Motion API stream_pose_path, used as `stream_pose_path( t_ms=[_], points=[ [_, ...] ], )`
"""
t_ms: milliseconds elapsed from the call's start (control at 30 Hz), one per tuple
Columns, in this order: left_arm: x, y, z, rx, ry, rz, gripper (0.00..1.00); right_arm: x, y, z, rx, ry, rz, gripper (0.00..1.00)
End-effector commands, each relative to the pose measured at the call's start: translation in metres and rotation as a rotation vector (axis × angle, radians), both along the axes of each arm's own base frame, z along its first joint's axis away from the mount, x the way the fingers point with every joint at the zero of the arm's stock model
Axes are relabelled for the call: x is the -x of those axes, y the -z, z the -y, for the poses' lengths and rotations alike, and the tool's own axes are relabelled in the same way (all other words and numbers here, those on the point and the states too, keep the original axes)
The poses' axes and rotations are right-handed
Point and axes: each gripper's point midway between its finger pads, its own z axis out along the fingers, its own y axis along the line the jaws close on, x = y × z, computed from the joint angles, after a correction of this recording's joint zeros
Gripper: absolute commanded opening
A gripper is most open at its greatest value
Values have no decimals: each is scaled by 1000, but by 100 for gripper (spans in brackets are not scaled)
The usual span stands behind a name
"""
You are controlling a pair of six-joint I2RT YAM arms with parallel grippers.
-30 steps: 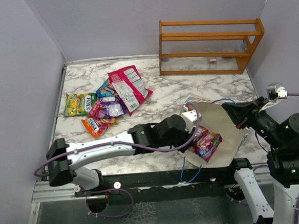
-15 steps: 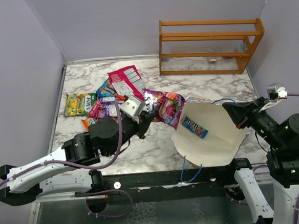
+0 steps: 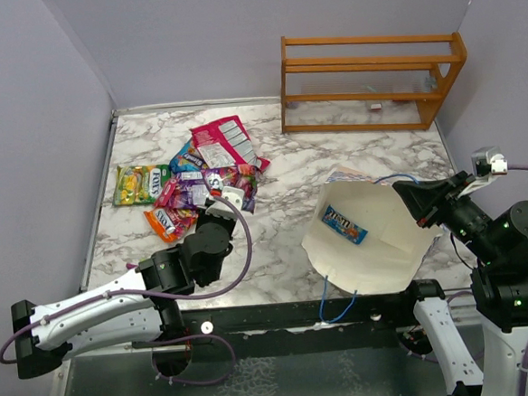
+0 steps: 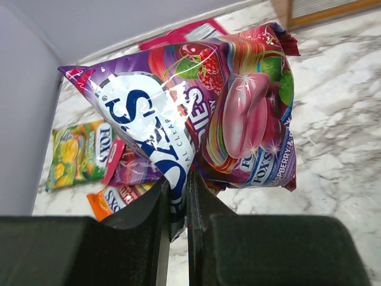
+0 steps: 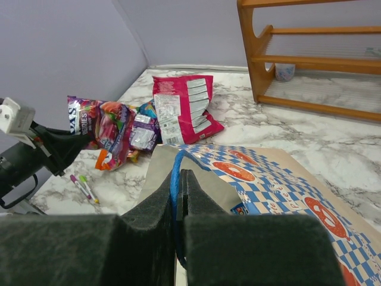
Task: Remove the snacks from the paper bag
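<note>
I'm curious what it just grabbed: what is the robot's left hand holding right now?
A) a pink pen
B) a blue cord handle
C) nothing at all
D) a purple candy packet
D: in the left wrist view, the left hand is pinched shut on an edge of the purple candy packet.

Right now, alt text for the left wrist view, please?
The left gripper pinches a purple candy bag by its edge, above the marble table. A green packet and an orange packet lie lower left; a red packet shows behind.
</note>
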Motion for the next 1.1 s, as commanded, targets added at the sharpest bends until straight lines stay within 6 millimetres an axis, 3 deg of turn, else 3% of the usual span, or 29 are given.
stream_pose_path(
  t_ms=[0, 200, 333, 633, 733, 933, 1067],
  points=[
    [-10, -1, -25, 165, -130, 13, 0, 6, -10, 2, 13, 13, 36, 2],
    [-31, 4, -61, 180, -250, 0, 0, 8, -11, 1, 15, 8, 37, 2],
    [-55, 5, -89, 181, -363, -25, 0, 8, -11, 0, 11, 1, 37, 2],
    [-118, 10, -163, 438, -687, -100, 0, 5, -14, -3, 5, -19, 38, 2],
    [-138, 13, -177, 511, -746, -121, 0, 4, -14, -4, 2, -25, 39, 2],
    [-159, 45, -206, 535, -900, -187, 0, 6, -17, -2, 8, -16, 42, 2],
    [-168, 76, -209, 556, -909, -255, 0, 7, -17, -2, 10, -12, 43, 2]
  ],
)
